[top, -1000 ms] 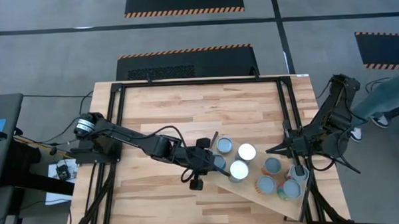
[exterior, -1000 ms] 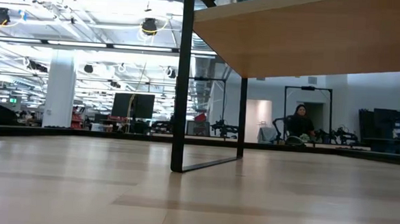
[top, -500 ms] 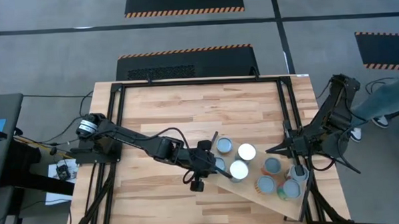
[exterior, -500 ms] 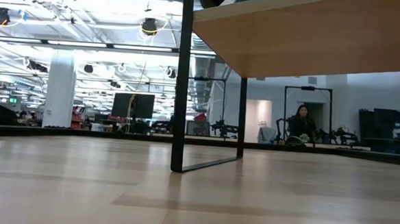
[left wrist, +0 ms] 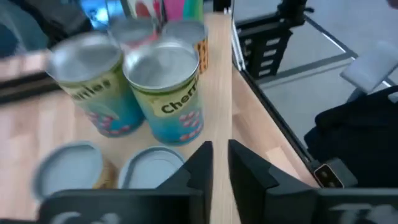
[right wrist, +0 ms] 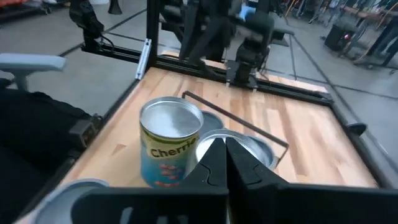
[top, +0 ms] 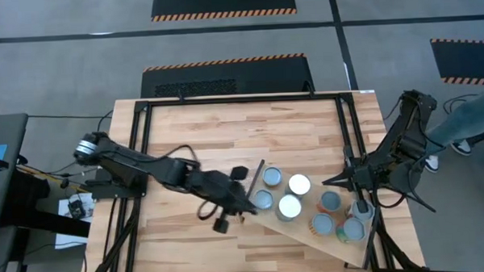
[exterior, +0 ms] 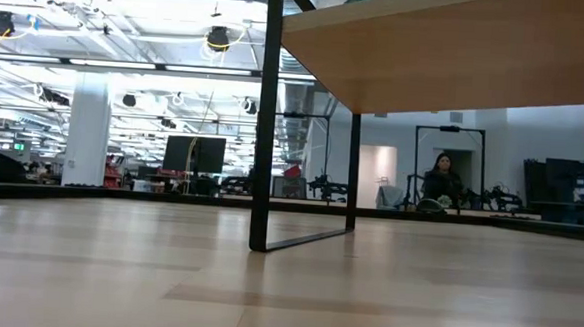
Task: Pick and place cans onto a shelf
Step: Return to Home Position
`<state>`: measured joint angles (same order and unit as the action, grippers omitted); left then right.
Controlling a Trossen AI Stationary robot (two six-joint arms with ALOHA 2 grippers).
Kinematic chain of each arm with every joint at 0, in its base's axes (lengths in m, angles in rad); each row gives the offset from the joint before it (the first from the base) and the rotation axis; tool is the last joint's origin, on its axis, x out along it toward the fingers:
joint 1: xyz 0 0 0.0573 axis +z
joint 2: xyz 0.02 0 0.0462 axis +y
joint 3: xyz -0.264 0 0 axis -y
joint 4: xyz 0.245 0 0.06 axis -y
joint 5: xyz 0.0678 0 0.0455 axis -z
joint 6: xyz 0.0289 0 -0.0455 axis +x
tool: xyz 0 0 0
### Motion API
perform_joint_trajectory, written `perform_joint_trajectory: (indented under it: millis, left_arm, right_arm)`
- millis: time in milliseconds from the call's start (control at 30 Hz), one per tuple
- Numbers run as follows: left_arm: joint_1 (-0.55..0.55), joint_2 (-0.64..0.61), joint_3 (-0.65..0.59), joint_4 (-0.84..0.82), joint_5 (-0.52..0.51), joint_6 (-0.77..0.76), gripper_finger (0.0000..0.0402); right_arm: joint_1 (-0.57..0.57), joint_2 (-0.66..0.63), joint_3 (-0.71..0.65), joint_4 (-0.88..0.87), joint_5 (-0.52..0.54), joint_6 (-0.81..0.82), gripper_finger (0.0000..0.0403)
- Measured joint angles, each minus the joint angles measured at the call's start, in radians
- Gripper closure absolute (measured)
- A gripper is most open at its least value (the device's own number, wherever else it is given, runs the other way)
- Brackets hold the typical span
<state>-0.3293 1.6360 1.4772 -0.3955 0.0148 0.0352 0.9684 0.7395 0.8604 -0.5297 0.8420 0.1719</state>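
Several cans stand upright on the pale wood shelf, which lies slantwise over the table's near right. Two silvery tops and two white tops stand at its left end, and others farther right. My left gripper hangs just left of the nearest silvery can. Its fingers stand a narrow gap apart with nothing between them, facing two cherry-labelled cans. My right gripper hangs shut over the shelf's right part, behind an orange-red can.
A dark metal frame runs around the tabletop. The low view shows the shelf's underside raised on dark legs, with a seated person far behind. A person's leg is at the right edge. Bare planks lie left and far.
My left gripper has drawn back a little from the cans and has risen. The silvery can at the shelf's left end, half hidden by the gripper before, now shows whole and stands where it was.
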Motion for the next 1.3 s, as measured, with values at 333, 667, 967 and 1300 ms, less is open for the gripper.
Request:
perform_joint_trajectory:
  millis: [333, 667, 967, 1300]
  left_arm:
    - [0.005, -0.325, -0.457, 0.313, -0.056, 0.008, 0.04]
    - [0.104, -0.641, -0.826, 0.526, -0.056, -0.003, 0.0401]
    - [0.193, -0.856, -0.994, 0.574, -0.048, 0.024, 0.0401]
    - [0.24, -1.047, -1.129, 0.568, -0.023, 0.034, 0.0401]
  right_arm:
    - [-0.078, -0.046, -0.001, -0.006, -0.039, -0.129, 0.04]
    - [-0.348, -0.236, -0.181, 0.278, -0.361, -0.356, 0.0402]
    - [-0.666, -0.369, -0.297, 0.335, -0.619, -0.372, 0.0403]
    - [-0.938, -0.415, -0.394, 0.365, -0.789, -0.366, 0.0403]
